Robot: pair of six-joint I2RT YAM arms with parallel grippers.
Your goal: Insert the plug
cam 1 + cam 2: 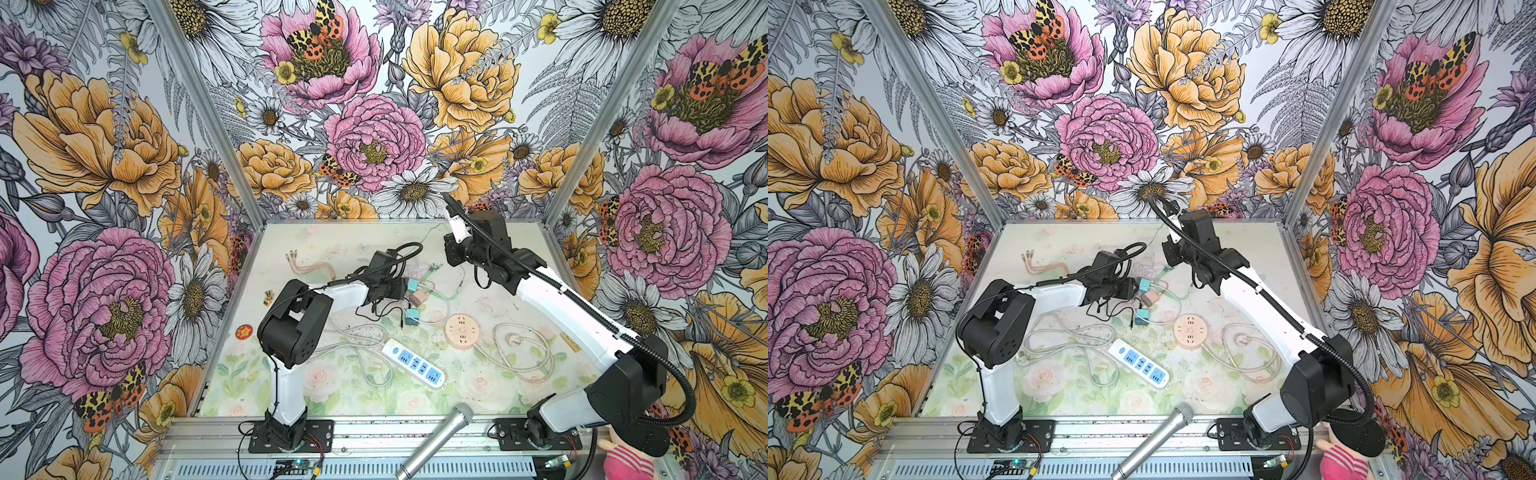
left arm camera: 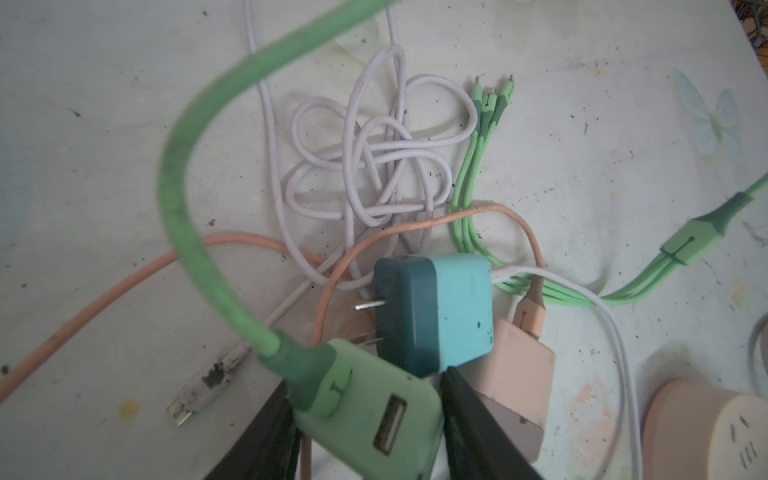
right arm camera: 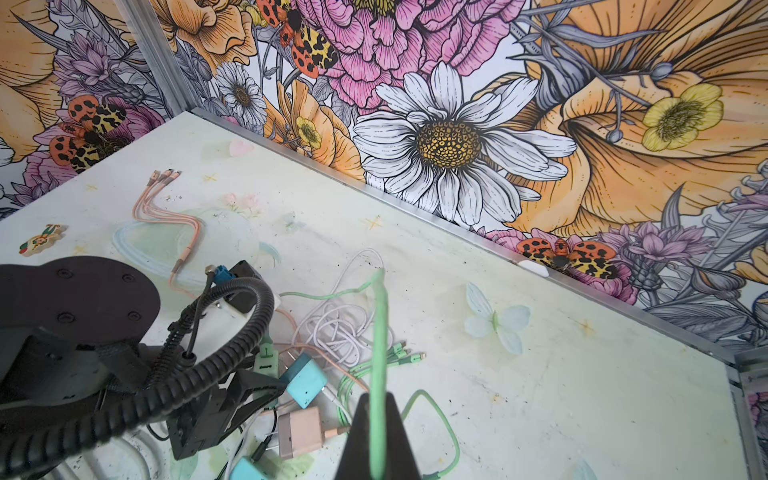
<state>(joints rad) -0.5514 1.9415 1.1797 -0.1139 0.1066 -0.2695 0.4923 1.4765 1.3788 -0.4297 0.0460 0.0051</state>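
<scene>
Green charger (image 2: 353, 419) sits near the middle of the surface (image 1: 498, 249), between the black fingers (image 2: 469, 419) of the left end effector (image 2: 365, 390), which are clamped on its two sides. It is next to a teal charger (image 2: 449, 307) and a pink charger (image 2: 515, 374) among tangled cords. Its green cable (image 3: 379, 332) arcs up to the right end effector (image 3: 378, 399), whose fingers are pressed together on the cable. A white power strip (image 1: 413, 362) lies nearer the front edge, with a round pink socket (image 1: 462, 331) near it.
</scene>
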